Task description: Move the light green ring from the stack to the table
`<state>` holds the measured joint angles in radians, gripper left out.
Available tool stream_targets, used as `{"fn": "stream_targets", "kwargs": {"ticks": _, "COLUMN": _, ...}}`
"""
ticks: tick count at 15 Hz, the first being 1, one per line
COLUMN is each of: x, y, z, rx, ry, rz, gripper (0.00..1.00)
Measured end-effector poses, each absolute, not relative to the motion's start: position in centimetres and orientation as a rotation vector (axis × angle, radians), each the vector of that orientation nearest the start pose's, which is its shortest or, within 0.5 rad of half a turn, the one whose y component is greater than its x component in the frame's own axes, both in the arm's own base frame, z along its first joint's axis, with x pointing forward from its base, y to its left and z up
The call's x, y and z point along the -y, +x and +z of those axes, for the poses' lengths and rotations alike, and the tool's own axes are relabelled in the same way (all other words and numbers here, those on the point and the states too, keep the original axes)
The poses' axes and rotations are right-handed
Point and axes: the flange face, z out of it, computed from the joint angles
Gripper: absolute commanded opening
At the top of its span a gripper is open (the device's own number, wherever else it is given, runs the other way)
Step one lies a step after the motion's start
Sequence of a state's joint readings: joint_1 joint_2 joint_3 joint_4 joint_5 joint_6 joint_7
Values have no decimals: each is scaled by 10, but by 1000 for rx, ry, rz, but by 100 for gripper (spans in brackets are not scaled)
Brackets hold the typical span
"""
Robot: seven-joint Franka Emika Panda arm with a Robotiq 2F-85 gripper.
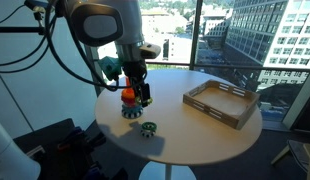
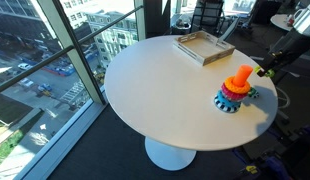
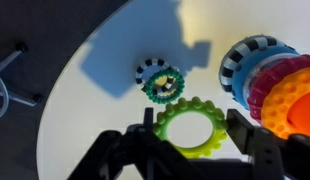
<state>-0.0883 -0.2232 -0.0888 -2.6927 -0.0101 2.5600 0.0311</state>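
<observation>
Fingers [image 3: 242, 135] clamped wide on the light green ring [image 3: 190, 130], beside the stack [image 3: 280, 85].

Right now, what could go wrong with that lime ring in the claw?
The gripper pinches the light green ring by its bumpy rim, so it might slip. The dark green ring lies close by; a drop could land on it. The stack is near enough to bump.

In the wrist view, the light green ring [image 3: 192, 130], lower centre, is lime yellow-green. The dark green ring [image 3: 160, 84] above it lies on a black-and-white striped ring. The stack [image 3: 270, 80], at right, shows black-and-white stripes, blue, pink and orange. The table [image 3: 85, 120] is white; the wooden tray [image 2: 203, 45] is tan.
</observation>
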Motion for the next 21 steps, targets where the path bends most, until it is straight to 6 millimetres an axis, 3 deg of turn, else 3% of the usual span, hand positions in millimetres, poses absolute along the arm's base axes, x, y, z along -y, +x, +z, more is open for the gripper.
{"fn": "stream_targets", "kwargs": {"ticks": 4, "x": 71, "y": 414, "z": 285, "rx": -303, "ry": -3135, "rz": -76, "gripper": 48}}
{"fn": "stream_targets", "kwargs": {"ticks": 12, "x": 76, "y": 439, "z": 253, "rx": -331, "ry": -3188, "rz": 4, "gripper": 48}}
{"fn": "stream_targets", "kwargs": {"ticks": 20, "x": 80, "y": 446, "z": 221, "rx": -341, "ry": -3205, "rz": 104, "gripper": 48}}
{"fn": "stream_targets", "kwargs": {"ticks": 21, "x": 80, "y": 447, "z": 218, "rx": -339, "ry": -3206, "rz": 113, "gripper": 51}}
